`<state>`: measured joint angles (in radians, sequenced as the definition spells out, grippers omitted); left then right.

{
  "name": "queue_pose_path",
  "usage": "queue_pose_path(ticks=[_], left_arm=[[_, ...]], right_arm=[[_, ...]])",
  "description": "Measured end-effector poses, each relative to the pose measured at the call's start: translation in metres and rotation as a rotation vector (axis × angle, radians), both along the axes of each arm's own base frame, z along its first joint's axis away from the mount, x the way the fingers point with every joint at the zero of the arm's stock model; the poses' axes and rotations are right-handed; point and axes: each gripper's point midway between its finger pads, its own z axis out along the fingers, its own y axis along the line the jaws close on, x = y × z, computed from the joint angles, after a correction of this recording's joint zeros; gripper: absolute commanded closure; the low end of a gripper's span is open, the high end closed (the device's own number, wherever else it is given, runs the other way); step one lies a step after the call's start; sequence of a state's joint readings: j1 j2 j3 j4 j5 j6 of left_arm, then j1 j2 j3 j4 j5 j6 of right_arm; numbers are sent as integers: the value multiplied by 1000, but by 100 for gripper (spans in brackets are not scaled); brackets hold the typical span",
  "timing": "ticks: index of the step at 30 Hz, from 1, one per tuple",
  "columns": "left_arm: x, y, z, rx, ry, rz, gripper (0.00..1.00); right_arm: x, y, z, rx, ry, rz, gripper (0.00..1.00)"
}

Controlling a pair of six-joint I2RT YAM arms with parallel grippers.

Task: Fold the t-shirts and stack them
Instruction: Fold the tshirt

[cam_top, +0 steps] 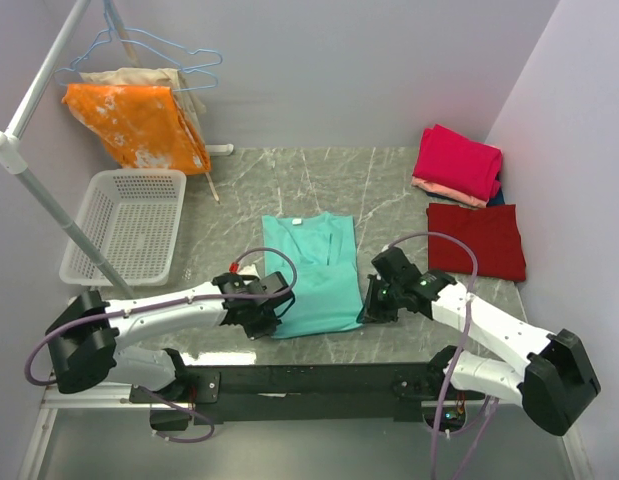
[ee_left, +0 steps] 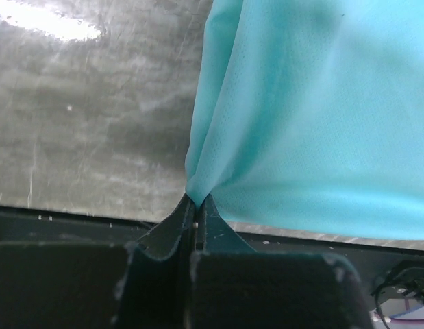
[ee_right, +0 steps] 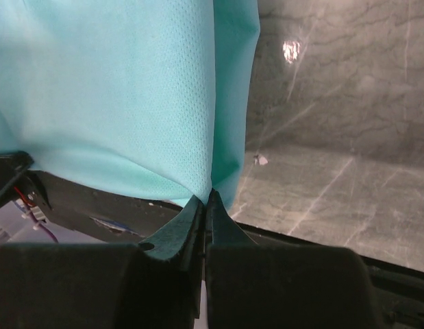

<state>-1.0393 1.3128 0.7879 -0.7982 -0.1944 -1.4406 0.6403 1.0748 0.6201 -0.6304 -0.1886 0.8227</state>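
While both arms reach in from the near edge, the teal shirt point(cam_top: 314, 275) lies on the grey marbled surface point(cam_top: 289, 180) between them, its long axis running from near to far. Its collar points to the far wall and its hem to the arm bases; the whole shirt leans slightly, the hem end sitting a little right of the collar end. A small white label point(cam_top: 297, 219) shows at the collar, too small to read. The left hand point(ee_left: 196, 202) is closed tight on the shirt's near left corner, cloth puckering into folds at the pinch. The right hand point(ee_right: 208, 197) is likewise clamped on the near right corner. Well apart, by the right wall, a dark red shirt point(cam_top: 477, 240) lies folded flat, its long axis across the surface. Just beyond it a folded pink shirt point(cam_top: 457, 160) sits on a salmon shirt point(cam_top: 444, 190), tilted toward the far right corner. At far left are a white basket point(cam_top: 139, 176) and a hanging orange cloth point(cam_top: 139, 125).
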Motion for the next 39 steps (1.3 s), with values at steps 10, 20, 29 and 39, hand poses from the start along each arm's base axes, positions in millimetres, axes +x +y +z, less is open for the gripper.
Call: queue_pose_path(ticks=[10, 20, 29, 39], left_arm=[[29, -4, 63, 22, -158, 75, 99], [51, 3, 83, 149, -227, 101, 99], [91, 12, 96, 184, -272, 161, 99], [159, 8, 101, 214, -307, 170, 99]], right_arm=[[6, -4, 27, -15, -42, -12, 100], [45, 10, 77, -30, -144, -8, 100], [82, 7, 88, -63, -162, -36, 100], [136, -3, 83, -76, -157, -83, 100]])
